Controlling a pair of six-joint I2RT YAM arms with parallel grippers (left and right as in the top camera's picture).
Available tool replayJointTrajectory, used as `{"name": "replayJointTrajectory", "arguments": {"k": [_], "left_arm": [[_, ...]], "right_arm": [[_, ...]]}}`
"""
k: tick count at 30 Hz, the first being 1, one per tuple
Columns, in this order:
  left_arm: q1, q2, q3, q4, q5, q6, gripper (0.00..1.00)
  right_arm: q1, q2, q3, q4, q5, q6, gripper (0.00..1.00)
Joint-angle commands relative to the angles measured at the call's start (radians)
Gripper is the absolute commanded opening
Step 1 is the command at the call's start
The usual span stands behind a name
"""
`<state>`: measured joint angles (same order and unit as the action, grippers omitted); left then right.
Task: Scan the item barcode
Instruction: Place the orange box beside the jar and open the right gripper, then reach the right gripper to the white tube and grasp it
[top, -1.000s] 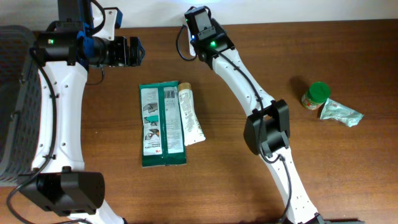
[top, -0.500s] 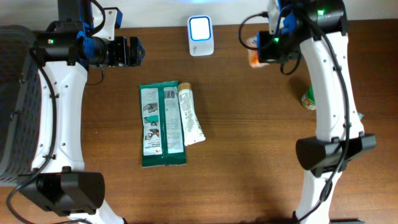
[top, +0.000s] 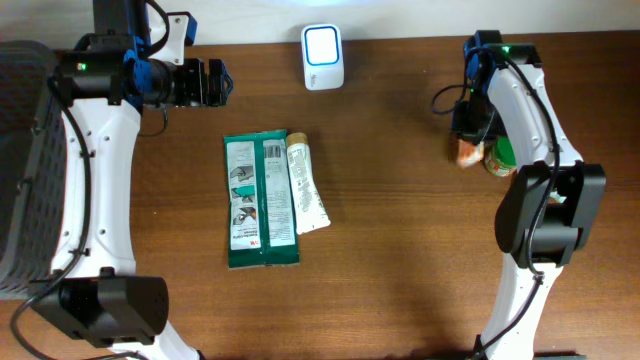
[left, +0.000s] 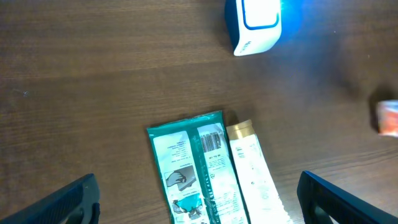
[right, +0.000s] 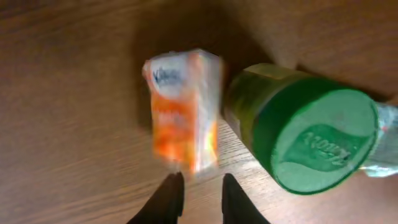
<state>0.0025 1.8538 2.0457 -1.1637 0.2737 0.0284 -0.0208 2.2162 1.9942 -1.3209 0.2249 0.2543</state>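
A small orange and white tissue pack (right: 183, 109) falls blurred towards the table just beyond my right gripper (right: 202, 179). That gripper's jaws stand slightly open, with only bare wood between them. In the overhead view the tissue pack (top: 467, 152) appears right beside a green-lidded jar (top: 500, 157). The white barcode scanner (top: 323, 44) glows blue at the back centre. My left gripper (top: 222, 82) hovers wide open at the back left, above a green packet (left: 193, 168) and a white tube (left: 252, 168), holding nothing.
The green-lidded jar (right: 317, 140) stands close to the right of the pack. The green packet (top: 258, 200) and white tube (top: 306, 185) lie side by side at centre left. A dark basket (top: 20, 150) fills the left edge.
My right arm swung from the scanner across to the right side, bringing the orange pack over beside the jar. Its jaws have parted and the pack is free of them. The left arm stayed still.
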Motion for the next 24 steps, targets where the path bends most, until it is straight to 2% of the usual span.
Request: {"name": "replayJointTrajectory", "arguments": {"k": [1,2,4,6,7,11,12,13,18,20,22,24], "left_arm": [[0.001,-0.006,0.003,-0.001,0.008,-0.01,0.99],[0.001,-0.006,0.003,-0.001,0.008,-0.01,0.99],[0.001,-0.006,0.003,-0.001,0.008,-0.01,0.99],[0.001,-0.006,0.003,-0.001,0.008,-0.01,0.99],[0.001,-0.006,0.003,-0.001,0.008,-0.01,0.99],[0.001,-0.006,0.003,-0.002,0.008,-0.01,0.99],[0.001,-0.006,0.003,-0.001,0.008,-0.01,0.99],[0.001,-0.006,0.003,-0.001,0.008,-0.01,0.99],[0.001,-0.006,0.003,-0.001,0.008,-0.01,0.99],[0.001,-0.006,0.003,-0.001,0.008,-0.01,0.99],[0.001,-0.006,0.003,-0.001,0.008,-0.01,0.99],[0.001,-0.006,0.003,-0.001,0.008,-0.01,0.99]], "right_arm": [[0.001,-0.008,-0.004,0.002,0.048,0.009,0.42],[0.001,-0.008,-0.003,0.003,0.048,0.009,0.46],[0.001,-0.008,0.002,-0.001,0.01,-0.004,0.46],[0.002,-0.011,0.034,-0.026,-0.22,-0.137,0.46],[0.009,-0.017,0.072,-0.038,-0.396,-0.213,0.46],[0.111,-0.031,0.138,-0.052,-0.618,-0.229,0.53],[0.153,-0.025,0.138,-0.053,-0.619,-0.227,0.63],[0.185,-0.019,0.138,-0.052,-0.632,-0.194,0.98],[0.328,0.058,0.136,-0.022,-0.74,-0.169,1.0],[0.374,0.097,0.136,-0.02,-0.749,-0.168,0.78],[0.415,0.131,0.136,-0.013,-0.756,-0.168,0.7],[0.447,0.142,0.112,0.021,-0.756,-0.168,0.68]]}}
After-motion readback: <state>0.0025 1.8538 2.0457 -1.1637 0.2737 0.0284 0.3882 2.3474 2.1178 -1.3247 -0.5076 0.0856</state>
